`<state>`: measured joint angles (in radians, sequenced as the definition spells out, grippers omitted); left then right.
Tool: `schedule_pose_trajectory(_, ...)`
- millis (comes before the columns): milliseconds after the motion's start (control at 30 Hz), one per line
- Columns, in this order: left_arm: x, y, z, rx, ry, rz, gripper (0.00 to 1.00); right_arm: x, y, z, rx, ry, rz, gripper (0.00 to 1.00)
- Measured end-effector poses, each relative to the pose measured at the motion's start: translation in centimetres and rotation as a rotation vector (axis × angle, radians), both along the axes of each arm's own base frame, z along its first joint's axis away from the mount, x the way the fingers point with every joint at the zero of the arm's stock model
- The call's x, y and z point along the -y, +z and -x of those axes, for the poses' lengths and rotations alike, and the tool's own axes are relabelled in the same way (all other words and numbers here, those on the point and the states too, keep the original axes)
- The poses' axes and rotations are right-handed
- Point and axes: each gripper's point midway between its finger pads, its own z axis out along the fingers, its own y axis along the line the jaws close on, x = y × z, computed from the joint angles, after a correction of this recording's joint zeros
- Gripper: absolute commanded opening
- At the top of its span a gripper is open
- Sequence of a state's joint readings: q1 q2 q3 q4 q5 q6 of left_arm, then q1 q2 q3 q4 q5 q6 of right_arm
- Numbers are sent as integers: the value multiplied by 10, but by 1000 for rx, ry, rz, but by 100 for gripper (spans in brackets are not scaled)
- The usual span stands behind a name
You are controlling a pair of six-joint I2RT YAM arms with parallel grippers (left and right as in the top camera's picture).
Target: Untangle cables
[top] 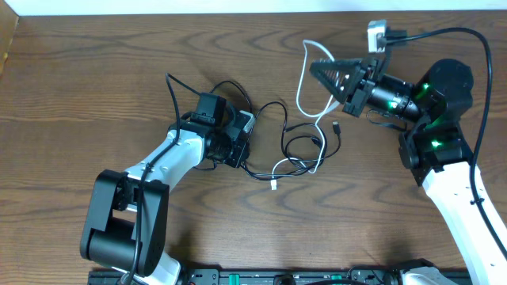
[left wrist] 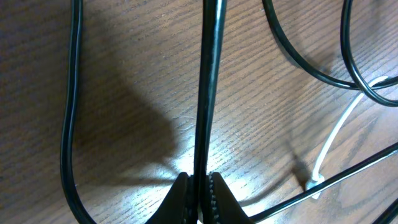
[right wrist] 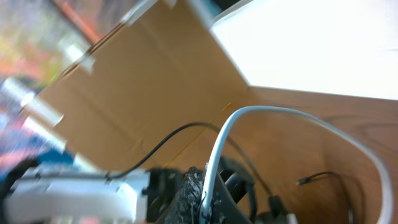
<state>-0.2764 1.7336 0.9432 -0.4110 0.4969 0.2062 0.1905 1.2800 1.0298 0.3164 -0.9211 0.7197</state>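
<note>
Tangle sits mid-table on the dark wood-grain table (top: 95,71), between the two arms. The black cable (left wrist: 208,93) is a thin, glossy round cord. Overhead it lies in a few overlapping loops just right of the left arm, with its small plug end (top: 338,127) lying out toward the right arm. The white cable (right wrist: 267,110) is smooth and shorter. It runs up from the loops in one tall narrow arc, and its other end lies flat below the black loops. The left gripper (left wrist: 199,190) is down at table level with its ridged jaws pinched tight on one straight run of the black cable, which leads directly away from the fingertips across the grain. More black strands curve past on both sides, and a stretch of white crosses at the right. The right gripper (top: 314,68) is a black triangular frame, raised and tipped sideways toward the tangle, jaws clamped narrow on the white cable at the arc. The right wrist view is blurred. It shows the white cord bowing out of the dark textured fingers and a plain brown cardboard box (right wrist: 143,81) behind.
</note>
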Motion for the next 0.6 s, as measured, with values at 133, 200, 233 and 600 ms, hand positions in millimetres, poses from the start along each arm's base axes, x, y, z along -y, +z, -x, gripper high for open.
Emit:
schedule_pose_trajectory(133,-4,-2,-2,7,7,-25,8,13,0,-13,-18,-79,-13,1)
schedule_pose_trajectory(200,-5,-2,-2,10,10,-34,8,24,1,-20,-24,-120,-17,1)
schedule_pose_trajectory(233,-6,-3,-3,11,11,-37,8,30,1,-24,-26,-140,-19,1)
schedule_pose_trajectory(600,-8,-4,-5,20,16,-52,8,133,-35,-59,-202,-429,-4,1)
